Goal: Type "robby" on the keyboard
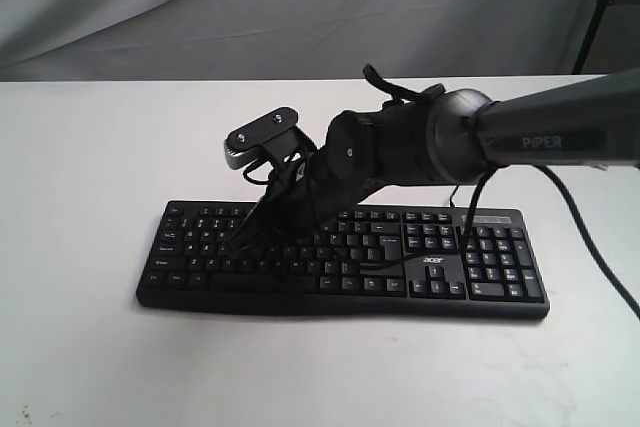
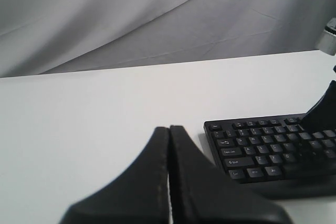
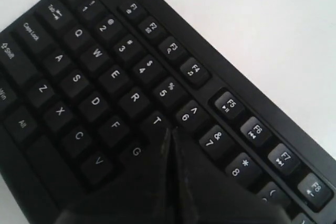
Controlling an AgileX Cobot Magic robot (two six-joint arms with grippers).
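The black keyboard (image 1: 345, 259) with white-lettered keys and a small "acer" logo lies on the white table; its left end also shows in the left wrist view (image 2: 262, 145). My right gripper (image 1: 243, 237) reaches across from the right and is shut, its tip low over the left letter keys. In the right wrist view the shut tip (image 3: 170, 131) sits just past the T key (image 3: 156, 120), between T and the 6 key (image 3: 187, 115). The R key (image 3: 135, 97) is uncovered. My left gripper (image 2: 169, 129) is shut and empty, off the keyboard's left end.
The keyboard's thin black cable (image 1: 590, 247) trails off to the right behind the number pad. A grey cloth backdrop (image 1: 300, 7) hangs behind the white table (image 1: 80, 187). A dark stand leg (image 1: 600, 7) is at the far right.
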